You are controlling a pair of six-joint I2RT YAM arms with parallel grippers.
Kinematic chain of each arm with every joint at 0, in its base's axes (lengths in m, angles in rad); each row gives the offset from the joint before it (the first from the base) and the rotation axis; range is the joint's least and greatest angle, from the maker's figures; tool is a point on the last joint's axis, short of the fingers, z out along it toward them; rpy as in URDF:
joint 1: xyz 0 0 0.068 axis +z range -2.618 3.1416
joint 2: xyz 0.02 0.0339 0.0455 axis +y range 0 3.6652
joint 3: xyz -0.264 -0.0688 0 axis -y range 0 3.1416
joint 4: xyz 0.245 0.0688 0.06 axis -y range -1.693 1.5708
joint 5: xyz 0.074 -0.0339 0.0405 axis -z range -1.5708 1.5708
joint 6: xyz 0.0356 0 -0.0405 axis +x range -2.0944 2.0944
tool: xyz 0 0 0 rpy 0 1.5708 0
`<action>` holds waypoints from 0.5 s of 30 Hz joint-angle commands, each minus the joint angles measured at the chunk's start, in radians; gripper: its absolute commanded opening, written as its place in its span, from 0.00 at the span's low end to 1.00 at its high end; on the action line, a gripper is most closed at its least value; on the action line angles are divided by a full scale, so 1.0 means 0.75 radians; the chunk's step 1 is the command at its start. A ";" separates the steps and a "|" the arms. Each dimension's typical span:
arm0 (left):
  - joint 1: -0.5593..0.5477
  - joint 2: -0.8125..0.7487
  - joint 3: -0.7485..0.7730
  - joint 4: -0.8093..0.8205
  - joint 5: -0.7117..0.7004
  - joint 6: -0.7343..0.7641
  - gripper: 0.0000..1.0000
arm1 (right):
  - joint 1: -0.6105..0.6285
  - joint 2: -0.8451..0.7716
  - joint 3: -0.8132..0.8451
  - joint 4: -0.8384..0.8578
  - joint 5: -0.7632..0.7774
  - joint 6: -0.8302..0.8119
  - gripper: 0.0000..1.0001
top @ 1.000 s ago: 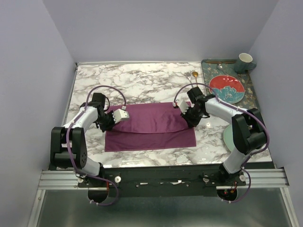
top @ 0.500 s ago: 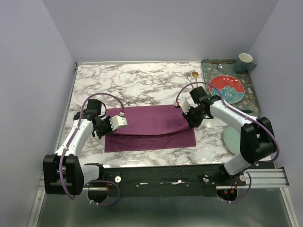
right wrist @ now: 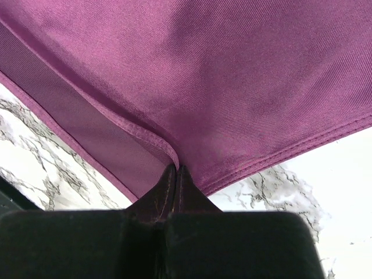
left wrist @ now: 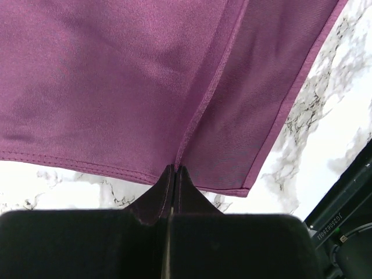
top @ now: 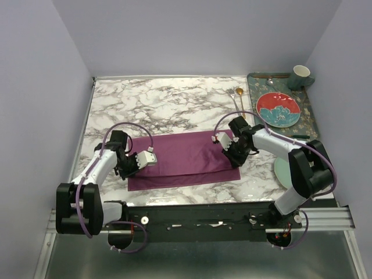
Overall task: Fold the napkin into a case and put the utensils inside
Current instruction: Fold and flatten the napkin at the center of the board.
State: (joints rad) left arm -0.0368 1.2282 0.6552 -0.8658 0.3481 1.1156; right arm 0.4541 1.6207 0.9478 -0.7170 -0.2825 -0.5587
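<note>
The fold is in hand: the shiny plum-purple satin napkin (top: 186, 152) lies on the veined white marble tabletop (top: 174, 104), doubled, with a lower layer showing along its near edge. The left hand (left wrist: 174, 174) is clamped on the napkin's left hem and the right hand (right wrist: 176, 171) on its right hem. Next, I judge, both must draw the slippery top layer evenly to narrow it. The slim gold spoon (top: 239, 92) lies beyond the napkin's far right corner.

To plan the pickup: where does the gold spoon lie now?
In the top view, the gold spoon lies on the marble table, on the right side, just left of the teal tray.
</note>
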 commanded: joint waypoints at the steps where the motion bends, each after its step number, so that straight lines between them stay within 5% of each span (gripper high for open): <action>1: 0.002 -0.011 0.034 -0.011 -0.010 -0.029 0.00 | 0.016 -0.017 0.049 -0.030 -0.014 0.029 0.01; 15: -0.020 -0.404 -0.025 -0.167 -0.124 0.016 0.00 | 0.039 -0.183 0.015 -0.153 -0.037 0.041 0.01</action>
State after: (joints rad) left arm -0.0368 0.9958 0.6880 -0.9371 0.3195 1.0962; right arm 0.4614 1.4906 0.9802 -0.8024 -0.2871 -0.5465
